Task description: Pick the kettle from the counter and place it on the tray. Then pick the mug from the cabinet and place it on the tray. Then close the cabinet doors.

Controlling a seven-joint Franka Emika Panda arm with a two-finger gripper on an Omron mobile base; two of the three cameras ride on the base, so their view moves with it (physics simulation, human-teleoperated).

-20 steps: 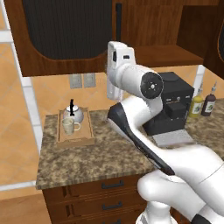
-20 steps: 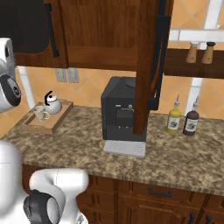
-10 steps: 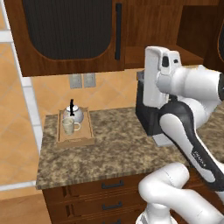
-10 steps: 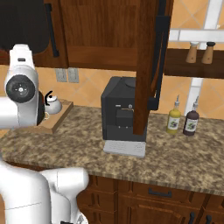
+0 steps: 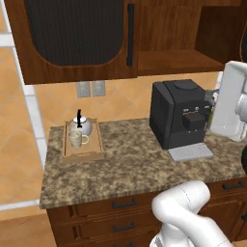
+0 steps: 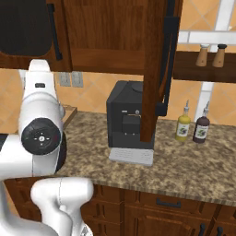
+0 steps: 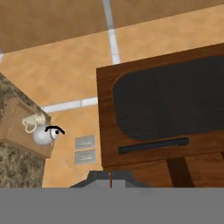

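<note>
so, what i saw from the remote station:
tray: the wooden tray (image 5: 83, 147) sat at the far left end of the counter (image 5: 130, 159), near the wall.
kettle: the kettle (image 5: 81, 125) stood upright in the far part of the tray, black handle arched over it.
mug: the mug (image 5: 76, 139) stood in the tray just in front of the kettle, handle pointing right; in the hand view i saw both again, mug (image 7: 33, 121) beside kettle (image 7: 43, 135).
cabinet: the cabinet (image 5: 169, 43) hung above the counter with its shelf showing on the right.
cabinet doors: the left door (image 5: 72, 36) lay flat over the front with its bar handle on its right edge; the right door (image 6: 154, 69) stood swung out toward me, edge-on, in front of the coffee machine (image 6: 130, 120).
gripper: i could not see the fingers themselves; the jaws were fully closed, and i could not see anything in them.
arm: the white arm (image 5: 230, 108) was raised at the right edge of the left base view.
other: two bottles (image 6: 192, 126) stood on the counter right of the machine, and two outlets (image 5: 90, 89) sat on the wall above the tray.
</note>
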